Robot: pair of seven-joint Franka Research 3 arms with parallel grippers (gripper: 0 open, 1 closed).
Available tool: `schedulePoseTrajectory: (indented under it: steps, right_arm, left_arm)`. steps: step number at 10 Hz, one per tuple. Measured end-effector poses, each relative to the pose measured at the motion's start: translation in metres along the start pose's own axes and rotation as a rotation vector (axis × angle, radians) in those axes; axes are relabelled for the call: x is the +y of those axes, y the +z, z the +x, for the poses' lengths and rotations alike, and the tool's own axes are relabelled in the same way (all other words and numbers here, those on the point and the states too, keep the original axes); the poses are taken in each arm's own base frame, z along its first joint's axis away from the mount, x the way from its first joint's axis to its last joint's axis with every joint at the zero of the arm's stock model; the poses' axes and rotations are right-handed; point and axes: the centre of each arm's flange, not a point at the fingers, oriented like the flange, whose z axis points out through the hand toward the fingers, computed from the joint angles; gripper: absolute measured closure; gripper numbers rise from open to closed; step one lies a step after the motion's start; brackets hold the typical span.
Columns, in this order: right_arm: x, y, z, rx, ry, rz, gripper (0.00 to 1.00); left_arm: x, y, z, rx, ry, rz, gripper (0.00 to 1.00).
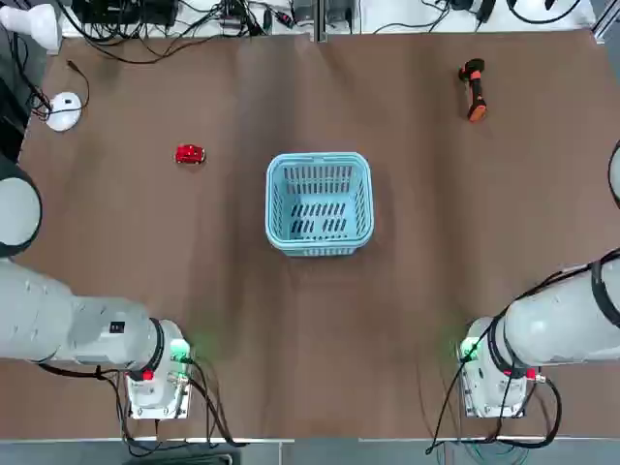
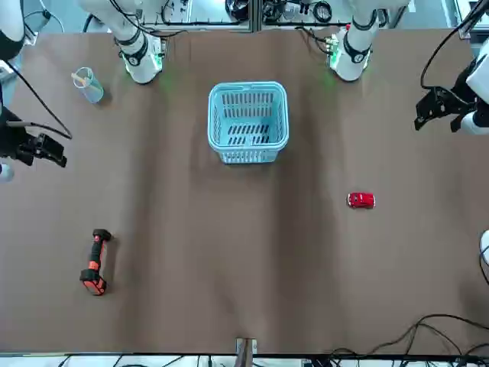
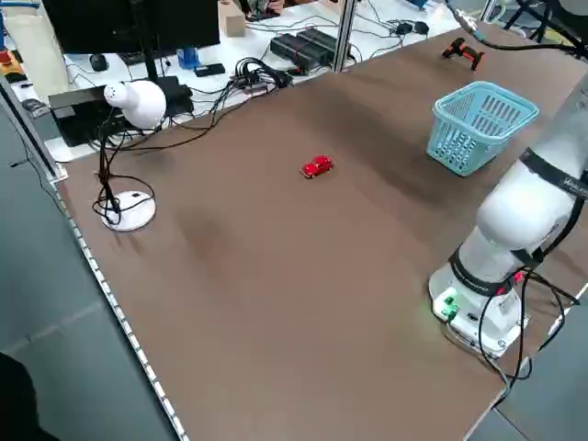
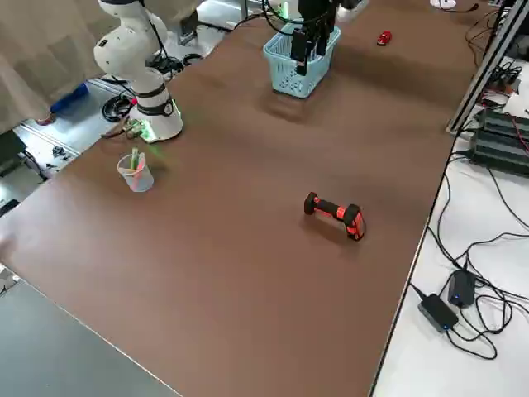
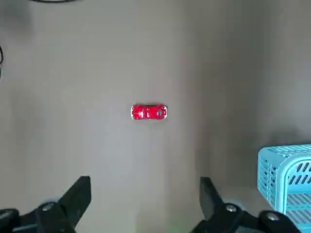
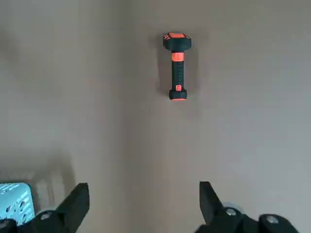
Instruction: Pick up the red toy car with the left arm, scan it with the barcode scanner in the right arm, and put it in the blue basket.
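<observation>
The red toy car (image 1: 190, 155) lies alone on the brown table, left of the blue basket (image 1: 320, 203); it also shows in the left wrist view (image 5: 149, 112). My left gripper (image 5: 143, 204) hangs open high above the table, short of the car, at the table's left side (image 2: 432, 109). The barcode scanner (image 1: 474, 89) lies flat at the far right, orange head toward the far edge. My right gripper (image 6: 143, 206) is open and raised above the table, well short of the scanner (image 6: 177, 65), at the right side (image 2: 50, 150). Both grippers hold nothing.
A clear cup (image 2: 88, 84) with small items stands near the right arm's base. A white lamp (image 3: 138, 101) and its round foot (image 1: 63, 109) sit at the far left corner. Cables and electronics line the table's far edge.
</observation>
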Motion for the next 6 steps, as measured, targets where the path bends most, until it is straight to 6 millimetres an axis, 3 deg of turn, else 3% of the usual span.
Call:
schedulePoseTrajectory:
  steps: [6]
  right_arm:
    - [-0.0001, 0.0000, 0.0000, 0.000, 0.000, 0.000, 0.00]
  left_arm:
    - [-0.0069, 0.0049, 0.0001, -0.011, -0.015, 0.000, 0.01]
